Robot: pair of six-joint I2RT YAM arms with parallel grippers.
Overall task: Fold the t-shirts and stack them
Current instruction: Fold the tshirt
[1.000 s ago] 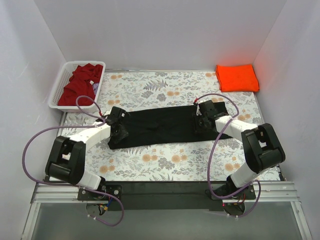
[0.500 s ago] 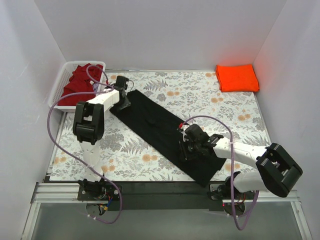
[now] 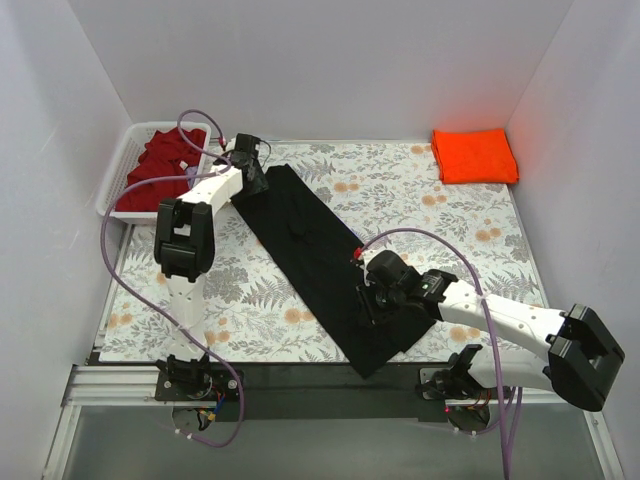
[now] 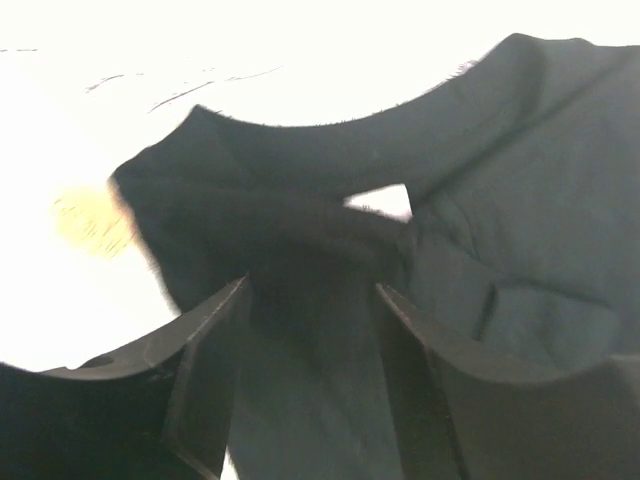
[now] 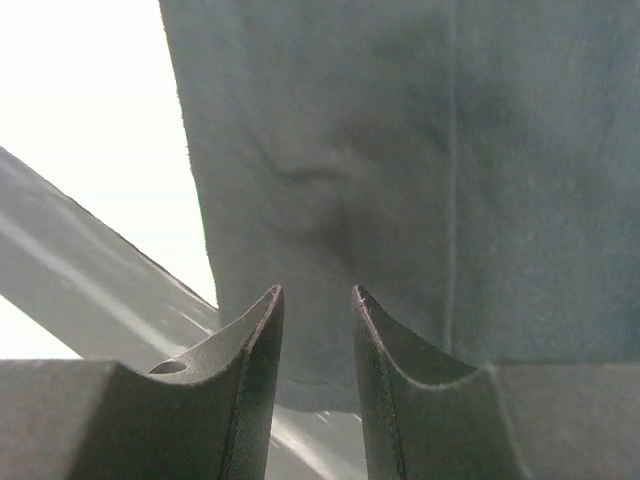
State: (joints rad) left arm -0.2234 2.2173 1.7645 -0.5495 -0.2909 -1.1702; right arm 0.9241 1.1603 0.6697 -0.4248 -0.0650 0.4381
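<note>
Across the floral-print table (image 3: 440, 215), the black cloth t-shirt (image 3: 310, 250) lies stretched for folding: the right gripper (image 3: 383, 300) is part open over its near end, and the left gripper (image 3: 252, 162)'s far-end grip is unclear.

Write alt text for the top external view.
A black t-shirt lies stretched diagonally across the floral table, the left arm at its far end and the right arm at its near end. A folded orange t-shirt sits far right; a dark red t-shirt fills the white basket far left.

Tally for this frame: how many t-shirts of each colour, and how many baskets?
black t-shirt: 1
orange t-shirt: 1
dark red t-shirt: 1
white basket: 1
Total: 4
</note>
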